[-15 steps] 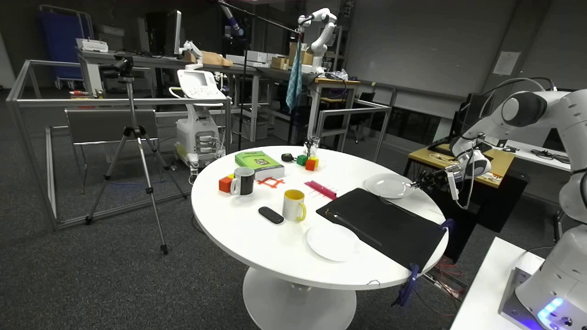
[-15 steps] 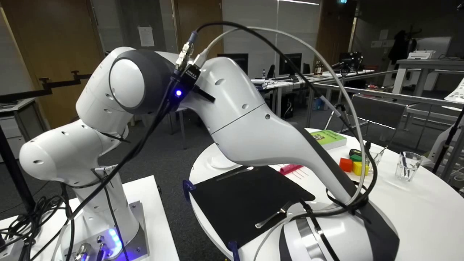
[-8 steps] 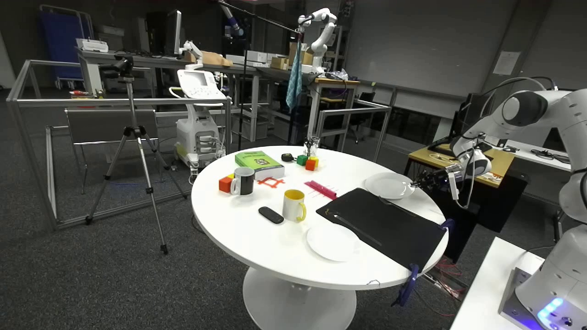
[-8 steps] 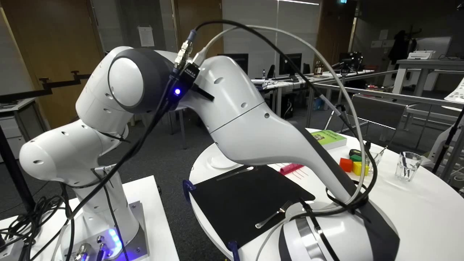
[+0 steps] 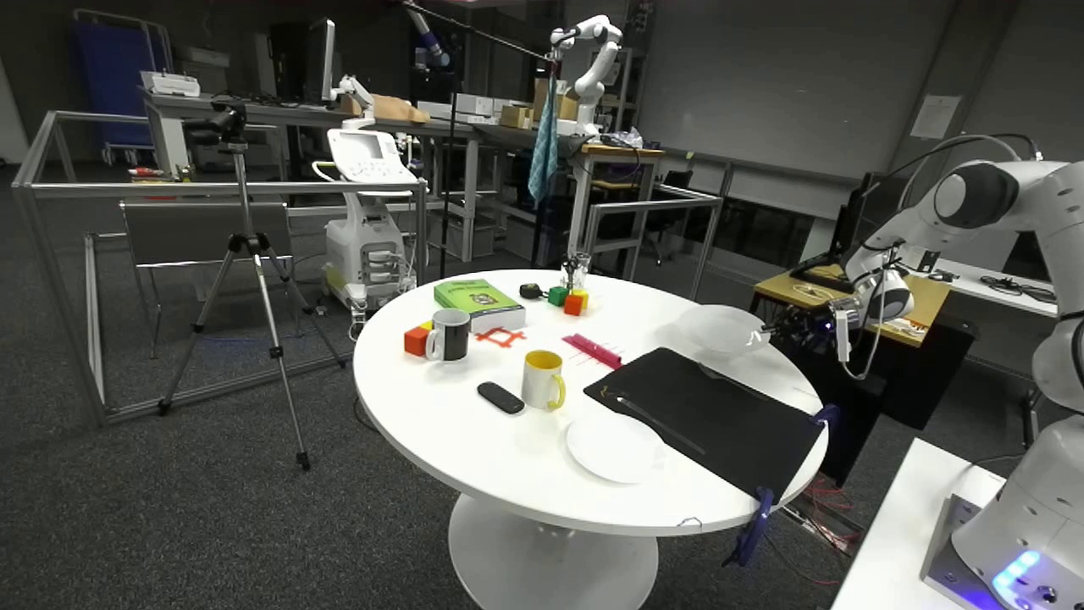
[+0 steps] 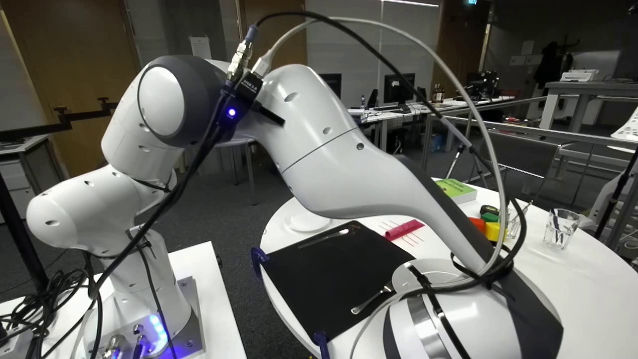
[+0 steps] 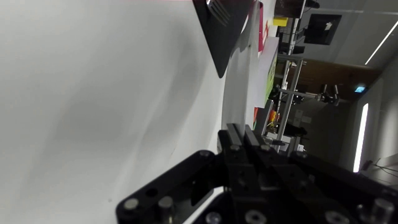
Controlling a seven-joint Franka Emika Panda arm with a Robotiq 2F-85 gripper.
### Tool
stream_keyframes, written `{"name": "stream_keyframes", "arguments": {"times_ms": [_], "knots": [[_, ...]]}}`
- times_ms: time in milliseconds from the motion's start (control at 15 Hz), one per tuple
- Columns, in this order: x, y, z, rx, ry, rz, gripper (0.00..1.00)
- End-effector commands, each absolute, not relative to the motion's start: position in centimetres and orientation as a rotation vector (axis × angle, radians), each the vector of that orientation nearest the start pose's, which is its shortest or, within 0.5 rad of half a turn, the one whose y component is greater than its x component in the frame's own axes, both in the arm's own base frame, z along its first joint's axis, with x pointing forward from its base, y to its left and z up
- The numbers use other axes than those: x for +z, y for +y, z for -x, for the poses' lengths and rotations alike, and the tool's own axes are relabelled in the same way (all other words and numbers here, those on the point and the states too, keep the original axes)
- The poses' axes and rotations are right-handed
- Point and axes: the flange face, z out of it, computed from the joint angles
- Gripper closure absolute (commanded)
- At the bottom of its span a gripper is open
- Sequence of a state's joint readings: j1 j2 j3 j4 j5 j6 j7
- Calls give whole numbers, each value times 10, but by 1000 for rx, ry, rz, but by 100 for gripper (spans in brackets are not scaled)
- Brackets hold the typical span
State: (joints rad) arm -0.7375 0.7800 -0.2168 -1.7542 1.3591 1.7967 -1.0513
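A round white table [image 5: 453, 432] fills the middle here, a black mat [image 5: 720, 424] spread across one side. Near the mat's edge, a white plate [image 5: 718, 328] looks raised above the table, and yes, the gripper [image 7: 242, 134] has it: jaws narrow, pinched on the rim! A yellow-handled mug [image 5: 537, 385] stands well apart; a fork [image 6: 369, 301] lies on the mat.

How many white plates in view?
2: the held plate, clamped at its rim by the gripper; the second plate, flat on the round table near the yellow-handled mug. No others visible.
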Motion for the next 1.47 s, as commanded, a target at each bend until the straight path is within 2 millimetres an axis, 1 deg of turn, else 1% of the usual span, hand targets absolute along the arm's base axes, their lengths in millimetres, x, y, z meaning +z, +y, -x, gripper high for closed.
{"name": "stream_keyframes", "arguments": {"times_ms": [0,267,467,933,1067,1400], "knots": [[167,-438,-422,-667,688,1873,99],[176,-420,-429,-632,636,1885,99],[179,-401,-436,-590,606,1901,99],[178,-350,-453,-434,499,1962,99],[177,-338,-456,-392,469,1979,99],[172,-320,-460,-289,401,2025,99]]}}
